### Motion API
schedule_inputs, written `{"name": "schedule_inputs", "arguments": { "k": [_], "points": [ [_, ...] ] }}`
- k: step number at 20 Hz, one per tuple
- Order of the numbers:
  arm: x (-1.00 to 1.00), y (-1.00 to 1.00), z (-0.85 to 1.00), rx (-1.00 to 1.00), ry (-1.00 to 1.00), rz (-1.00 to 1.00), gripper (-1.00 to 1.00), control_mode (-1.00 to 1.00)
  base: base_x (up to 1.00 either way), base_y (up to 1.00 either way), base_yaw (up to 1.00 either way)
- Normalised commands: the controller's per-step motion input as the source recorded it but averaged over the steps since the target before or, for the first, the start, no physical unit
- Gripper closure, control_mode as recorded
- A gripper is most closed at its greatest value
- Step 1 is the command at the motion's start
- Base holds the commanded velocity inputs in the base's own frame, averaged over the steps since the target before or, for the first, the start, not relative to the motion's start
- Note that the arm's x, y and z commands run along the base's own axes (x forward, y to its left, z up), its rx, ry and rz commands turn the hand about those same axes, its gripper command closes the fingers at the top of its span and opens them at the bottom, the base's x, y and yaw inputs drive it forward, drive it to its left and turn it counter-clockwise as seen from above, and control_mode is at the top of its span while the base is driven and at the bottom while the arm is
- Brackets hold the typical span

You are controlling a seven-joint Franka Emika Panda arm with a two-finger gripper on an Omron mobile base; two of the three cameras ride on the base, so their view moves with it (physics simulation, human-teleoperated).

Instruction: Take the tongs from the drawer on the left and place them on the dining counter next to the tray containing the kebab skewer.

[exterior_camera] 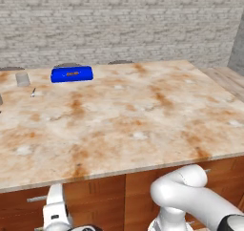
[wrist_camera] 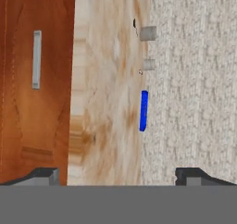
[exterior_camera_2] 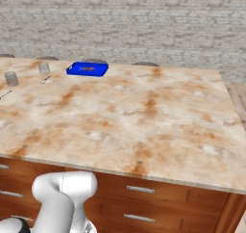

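Observation:
The dining counter (exterior_camera: 143, 115) is a wide slab of beige marble with rust blotches. Far back on its left lies the blue tray (exterior_camera: 72, 74) (exterior_camera_2: 87, 69) (wrist_camera: 144, 110), and the kebab skewer (exterior_camera: 72, 74) shows as small orange bits inside it. Below the slab's front edge, my gripper (wrist_camera: 118, 177) is open, its two dark fingertips (wrist_camera: 44, 174) wide apart with nothing between them. It faces a shut reddish-brown drawer (wrist_camera: 36, 59) with a silver bar handle, also seen at the lower left (exterior_camera: 35, 198). The tongs are out of view.
Small grey cups (exterior_camera: 22, 78) (exterior_camera_2: 11, 78) (exterior_camera_2: 44, 67) stand near the tray, with a tiny silver utensil (exterior_camera: 33, 92) beside them. More drawer fronts (exterior_camera_2: 140, 189) run under the slab. A grey brick wall (exterior_camera: 119, 20) closes the far side.

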Motion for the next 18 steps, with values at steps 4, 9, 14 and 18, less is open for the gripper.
{"name": "schedule_inputs", "arguments": {
  "k": [4,9,14,18],
  "points": [
    [0.02,0.22,-0.47,0.00,0.00,0.04,-1.00,-1.00,0.00,0.00,0.00],
    [0.01,0.19,-0.48,-0.01,0.00,0.02,-1.00,-1.00,0.00,0.00,0.00],
    [0.00,0.21,-0.54,-0.01,0.00,0.00,-1.00,-1.00,0.00,0.00,0.00],
    [0.13,0.19,-0.44,-0.02,-0.01,0.00,-1.00,-1.00,0.00,0.00,0.00]
  ]
}}
